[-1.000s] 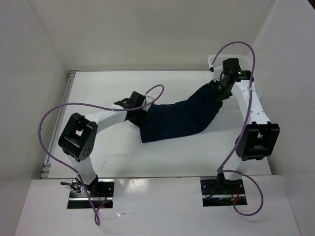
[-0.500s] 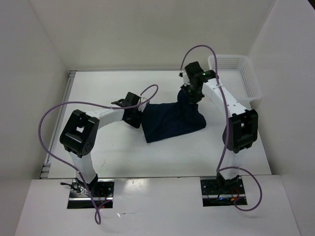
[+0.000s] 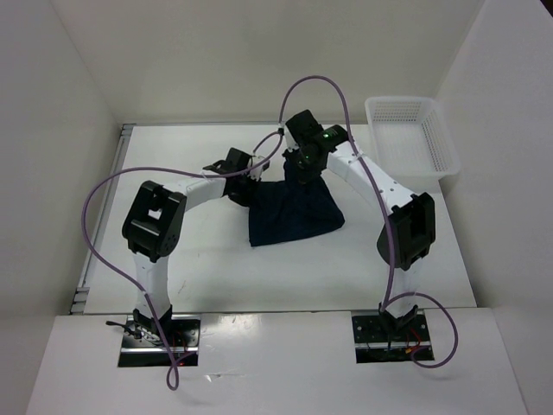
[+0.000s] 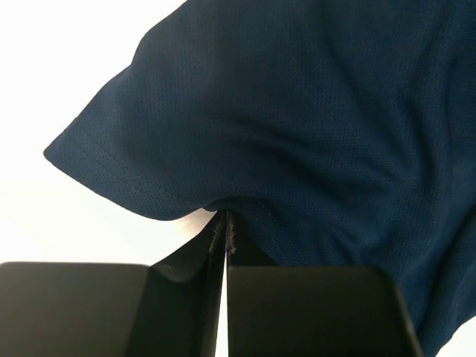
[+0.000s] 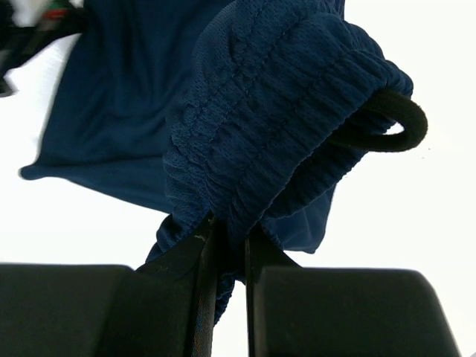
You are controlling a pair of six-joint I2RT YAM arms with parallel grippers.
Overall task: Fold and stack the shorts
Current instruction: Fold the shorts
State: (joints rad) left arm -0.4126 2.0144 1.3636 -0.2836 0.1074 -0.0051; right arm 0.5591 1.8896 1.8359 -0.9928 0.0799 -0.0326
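The right tool point(image 3: 302, 173) has swung across from the far right corner, carrying the waistband of the shorts point(image 3: 294, 212) with it. The cloth, stretched long a second ago, now lies doubled into a compact dark patch, and the left tool point(image 3: 243, 190) has gone from spread to pressed together. In its wrist view, the left tool's point(image 4: 225, 223) fingers meet on the edge of a stitched leg hem. The navy mesh spreads ahead of the tips and to their right, with bare white tabletop point(image 3: 199, 259) to their left. The right tool point(image 5: 227, 232) pinches the gathered elastic waistband, which bunches up just beyond its tips. A black cord loop point(image 5: 401, 123) sticks out to the right, and the rest of the shorts lies flat farther ahead and to the left. The two tools sit near each other at the far edge of the shorts. A white mesh basket point(image 3: 410, 138) stands well off to the right tool's right, against the corner of plain white walls point(image 3: 259, 60) that close in the tabletop. Purple cables point(image 3: 104, 194) arch over both arms.
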